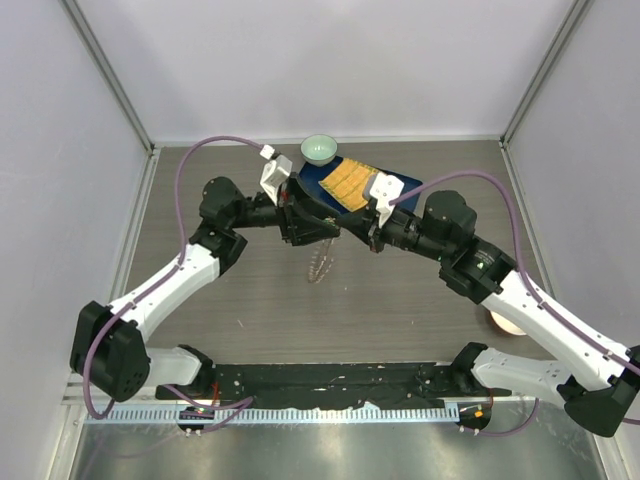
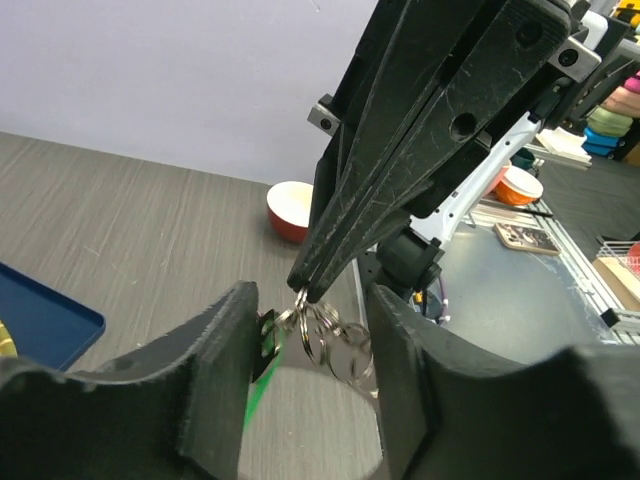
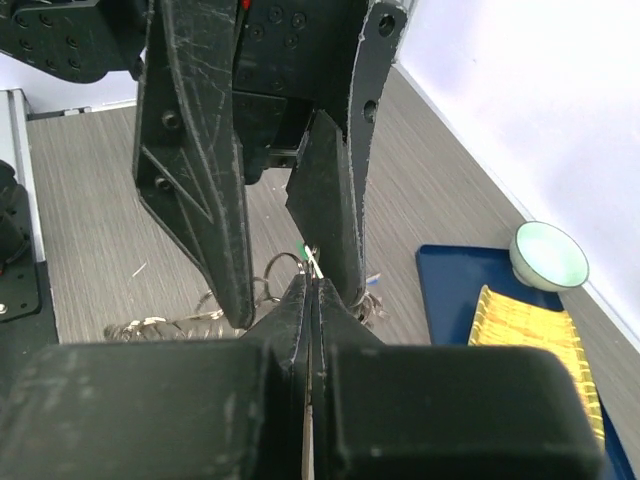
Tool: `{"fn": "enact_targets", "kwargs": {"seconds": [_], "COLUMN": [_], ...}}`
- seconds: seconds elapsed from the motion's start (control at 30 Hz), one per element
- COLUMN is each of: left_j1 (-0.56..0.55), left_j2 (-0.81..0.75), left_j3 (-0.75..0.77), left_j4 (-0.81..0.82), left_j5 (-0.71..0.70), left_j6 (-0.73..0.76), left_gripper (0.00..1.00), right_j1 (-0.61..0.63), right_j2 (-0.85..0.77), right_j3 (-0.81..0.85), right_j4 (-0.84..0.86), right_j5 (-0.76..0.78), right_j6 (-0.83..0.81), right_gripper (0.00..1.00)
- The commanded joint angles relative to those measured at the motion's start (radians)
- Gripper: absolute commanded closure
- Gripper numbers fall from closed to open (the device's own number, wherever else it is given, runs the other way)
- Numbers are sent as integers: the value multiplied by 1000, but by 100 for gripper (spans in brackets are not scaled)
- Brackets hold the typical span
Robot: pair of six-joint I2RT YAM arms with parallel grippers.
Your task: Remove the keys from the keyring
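Observation:
My right gripper (image 3: pixel 313 285) is shut on the thin metal keyring (image 2: pixel 340 350), pinching it at the fingertips above the table's middle. A chain of silvery rings (image 1: pixel 321 266) hangs from it, trailing down to the wood. My left gripper (image 2: pixel 312 305) faces it with jaws apart, its fingers (image 2: pixel 215 370) straddling the ring loops and the right gripper's tips. A green-headed key (image 2: pixel 264 348) rests against the inner face of the left finger. In the top view both grippers, left (image 1: pixel 318 228) and right (image 1: pixel 345 232), meet tip to tip.
A blue tray (image 1: pixel 318 180) holding a yellow ribbed piece (image 1: pixel 350 183) lies just behind the grippers, and a pale green bowl (image 1: pixel 318 150) sits behind that. A small orange-and-white bowl (image 1: pixel 505 320) stands by the right forearm. White walls enclose three sides.

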Motion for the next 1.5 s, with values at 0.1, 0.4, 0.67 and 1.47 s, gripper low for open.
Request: {"fn": "enact_targets", "kwargs": {"seconds": [0.1, 0.4, 0.67, 1.47], "left_j1": [-21, -24, -24, -11], "left_j2": [-86, -136, -188, -277], "left_j3": [-53, -93, -110, 192], "left_j4": [24, -75, -103, -913], "left_j5": [-38, -65, -101, -167], "left_j6": [48, 108, 126, 862], "left_gripper": [56, 53, 49, 43], "right_j1": [-18, -41, -64, -85], "right_j2": [-55, -94, -118, -167], "right_j3": [-69, -205, -288, -261], "right_j4": [284, 555, 711, 554], "right_j5": [24, 49, 64, -273], "right_j6": [80, 222, 315, 285], "right_gripper": [99, 99, 99, 99]}}
